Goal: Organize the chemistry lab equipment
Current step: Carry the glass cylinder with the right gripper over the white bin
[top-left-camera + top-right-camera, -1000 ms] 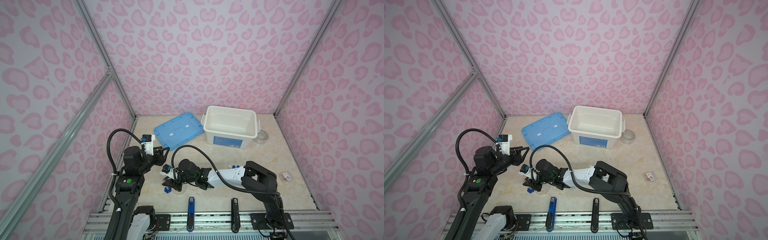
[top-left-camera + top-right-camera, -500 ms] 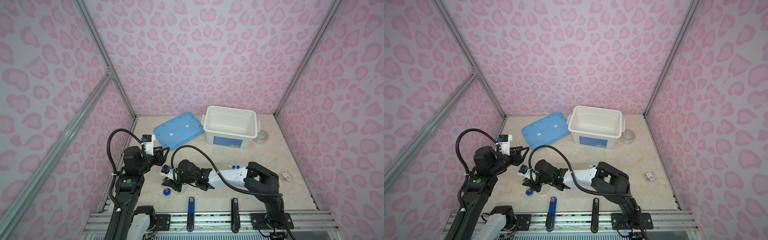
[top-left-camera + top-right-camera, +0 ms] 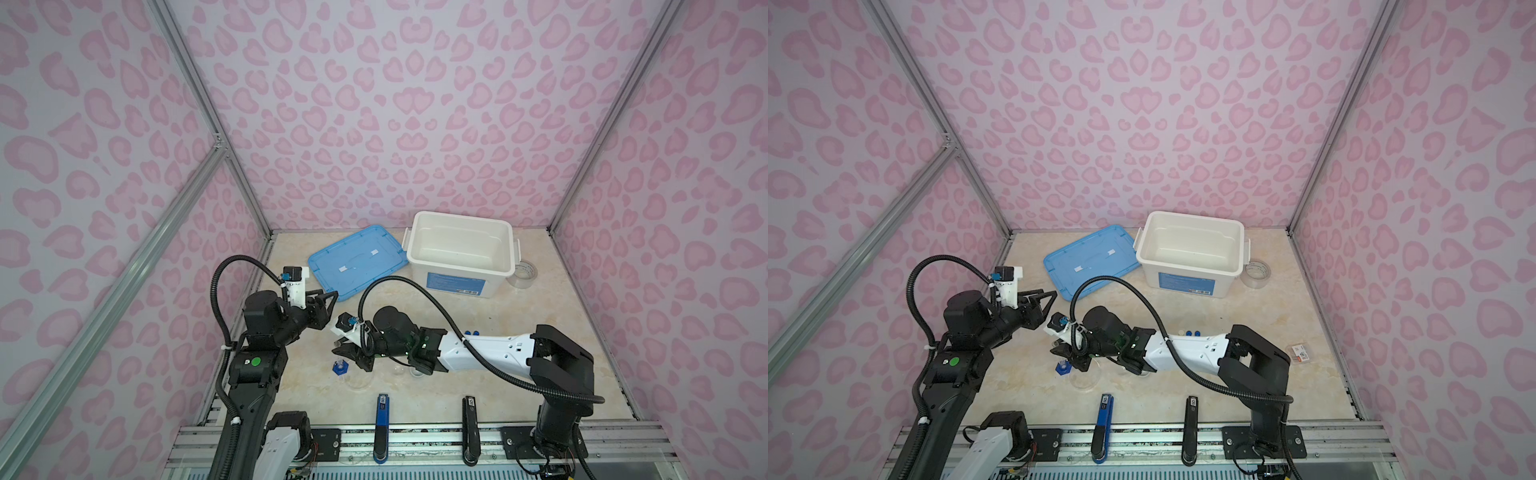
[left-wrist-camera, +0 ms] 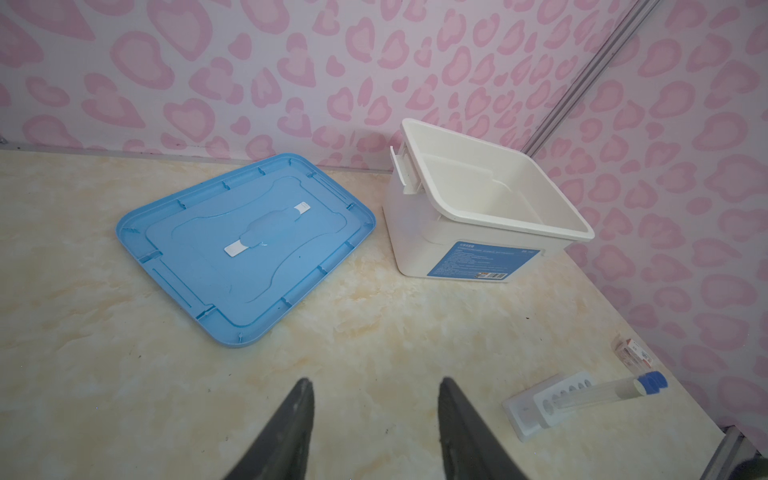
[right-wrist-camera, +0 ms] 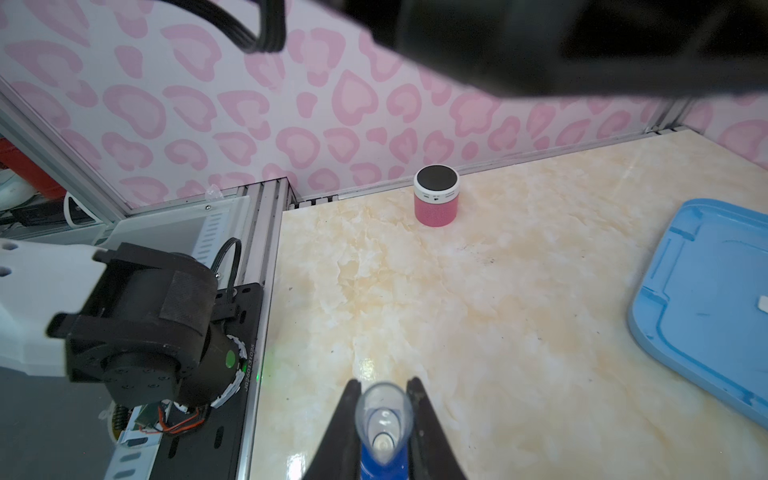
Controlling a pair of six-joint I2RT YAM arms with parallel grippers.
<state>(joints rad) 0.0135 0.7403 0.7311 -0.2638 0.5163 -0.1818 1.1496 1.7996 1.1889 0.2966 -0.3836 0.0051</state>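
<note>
Nearest the front edge, the right hand (image 5: 384,388) is clenched on the tiny blue-based cylinder (image 5: 384,411), with a finger against each side of its clear wall. Only the right wrist view shows this grip. In both top views the clear round dish (image 3: 357,379) lies just beside the cylinder. At the left, the left hand (image 4: 376,380) is released, fingers spread above bare table and holding nothing.

The left wrist view alone shows the white six-hole rack (image 4: 544,409) with a blue-capped tube (image 4: 602,392) across it. In both top views the right arm (image 3: 486,353) covers the rack, and only a few caps (image 3: 1192,333) show behind the arm. The pink speaker (image 5: 436,201) appears only in the right wrist view, against the wall.

Farther back the blue lid (image 3: 357,262) lies flat. The open white bin (image 3: 455,282) stands just beside it, with the clear tape roll (image 3: 523,274) at the bin's right. The table (image 3: 519,316) is cream marble-patterned. The walls (image 3: 395,104) are pale with pink heart print, and metal posts (image 3: 590,158) run up the corners.
</note>
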